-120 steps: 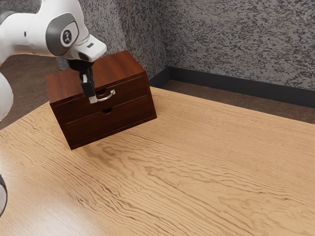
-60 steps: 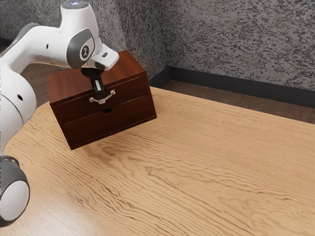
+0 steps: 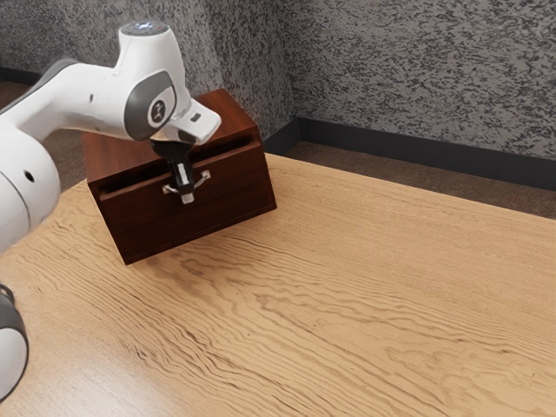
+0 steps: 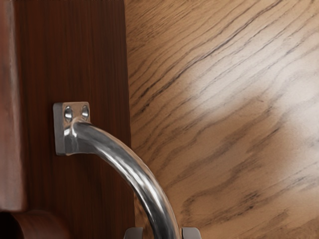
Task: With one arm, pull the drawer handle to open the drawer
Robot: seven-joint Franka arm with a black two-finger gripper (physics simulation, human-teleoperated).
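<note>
1. Arm. The Franka arm (image 3: 87, 95) enters from the exterior view's left and angles down over the wooden drawer cabinet (image 3: 230, 109). This places the hand in front of the cabinet face, in line with the pull direction. A round mark on the grey joint cover (image 3: 159, 106) is too small to read.

2. Gripper. The gripper (image 3: 184, 188) points downward at the metal drawer handle (image 3: 202, 179). In the wrist view the curved bar of the handle (image 4: 129, 169) passes between the two grey fingertips (image 4: 133, 232). These close against it from both sides, so the hand is judged clamped on the handle. The grip sits near mid-bar, away from the screwed end plate (image 4: 70, 124), which should load the drawer evenly.

3. Drawer. The drawer front (image 3: 221, 187) carries the handle. A dark gap (image 3: 226, 149) runs between it and the cabinet top, so the drawer is judged partly open, not yet fully drawn.

4. Surroundings. The cabinet rests on the oak-grain table (image 3: 365, 287), near the speckled wall (image 3: 417, 61). No brand, label or legible writing appears on any of these.
</note>
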